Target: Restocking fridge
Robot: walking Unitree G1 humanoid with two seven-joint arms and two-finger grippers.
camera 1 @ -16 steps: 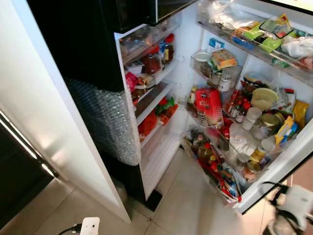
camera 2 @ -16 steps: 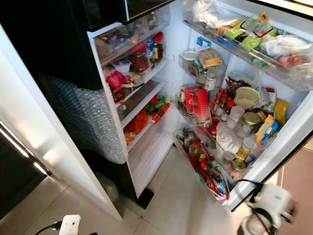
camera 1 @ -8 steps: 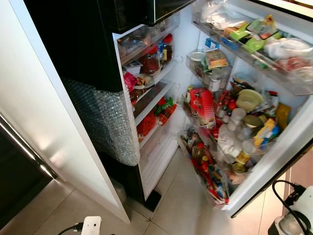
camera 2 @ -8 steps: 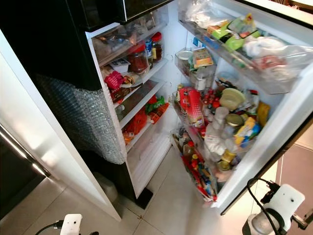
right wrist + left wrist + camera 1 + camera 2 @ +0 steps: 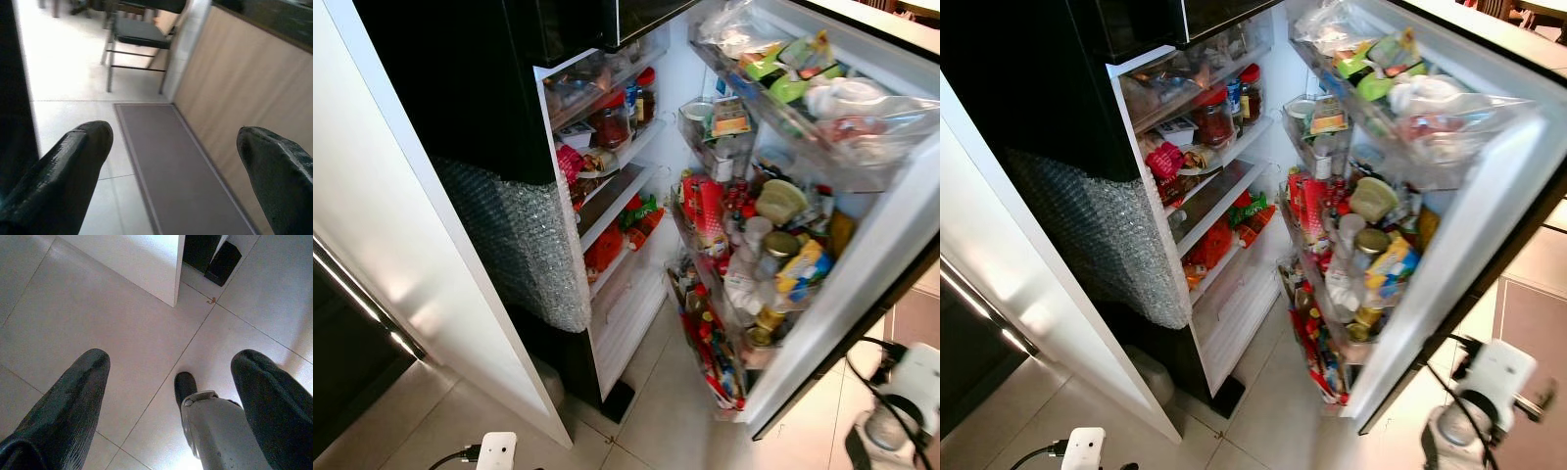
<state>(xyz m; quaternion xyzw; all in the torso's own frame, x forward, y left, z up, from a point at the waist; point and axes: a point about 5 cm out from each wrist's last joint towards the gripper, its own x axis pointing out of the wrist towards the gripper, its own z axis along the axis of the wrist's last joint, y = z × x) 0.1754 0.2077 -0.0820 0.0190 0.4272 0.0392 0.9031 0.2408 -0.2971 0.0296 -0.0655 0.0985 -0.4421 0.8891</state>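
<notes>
The fridge (image 5: 617, 186) stands open, its shelves holding jars, a red-lidded jar (image 5: 612, 122) and red and orange packets. Its door (image 5: 871, 255) is partly swung in, with racks crowded with bottles, jars, bags and a red packet (image 5: 705, 201). My right arm's wrist (image 5: 901, 411) hangs low beside the door's outer edge. In the right wrist view the right gripper (image 5: 173, 132) is open and holds nothing. The left gripper (image 5: 172, 360) is open too, pointing down at the floor tiles.
A white cabinet panel (image 5: 401, 245) and bubble wrap (image 5: 524, 245) flank the fridge on the left. A white device (image 5: 494, 452) with a cable is part of my left arm. Behind the door are a grey rug (image 5: 181, 171), a chair (image 5: 139, 34) and a wooden counter wall (image 5: 244, 83). My foot (image 5: 210, 426) stands on the tiles.
The fridge door has swung leftward, narrowing the opening, and its racks now face the shelves more. My right wrist has stayed low by the door's edge.
</notes>
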